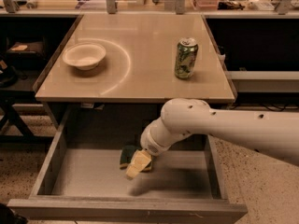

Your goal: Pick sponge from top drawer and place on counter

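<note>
Claw (pixel 136 164) is held low inside the top drawer (pixel 88 178), which is seen pulled out beneath the front edge of the bench (pixel 140 73). Whether it is spread or pressed together cannot be told. The right end of the sponge (pixel 125 154) is overlapped by it; the sponge is laid on the drawer floor, well clear of the back wall, about midway across. The white arm (pixel 224 127) is extended in from the right. On the bench, a bowl (pixel 84 56) is set toward the left edge and a can (pixel 186 58) near the right edge.
</note>
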Robot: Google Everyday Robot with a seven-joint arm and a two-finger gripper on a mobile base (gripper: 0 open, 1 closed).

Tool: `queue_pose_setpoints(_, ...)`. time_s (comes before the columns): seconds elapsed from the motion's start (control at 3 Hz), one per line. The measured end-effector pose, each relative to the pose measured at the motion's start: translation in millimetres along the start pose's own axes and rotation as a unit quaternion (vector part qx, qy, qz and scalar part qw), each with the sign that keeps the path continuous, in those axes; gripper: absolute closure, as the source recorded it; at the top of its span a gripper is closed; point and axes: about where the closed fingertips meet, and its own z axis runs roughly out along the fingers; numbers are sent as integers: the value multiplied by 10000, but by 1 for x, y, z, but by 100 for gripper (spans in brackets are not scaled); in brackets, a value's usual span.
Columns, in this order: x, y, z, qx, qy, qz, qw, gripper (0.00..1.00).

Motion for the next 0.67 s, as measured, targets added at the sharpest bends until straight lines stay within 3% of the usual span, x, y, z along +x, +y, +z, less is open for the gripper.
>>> queue_pose_setpoints(0.67, 9, 10, 32, -111, -46, -254, 9996, 0)
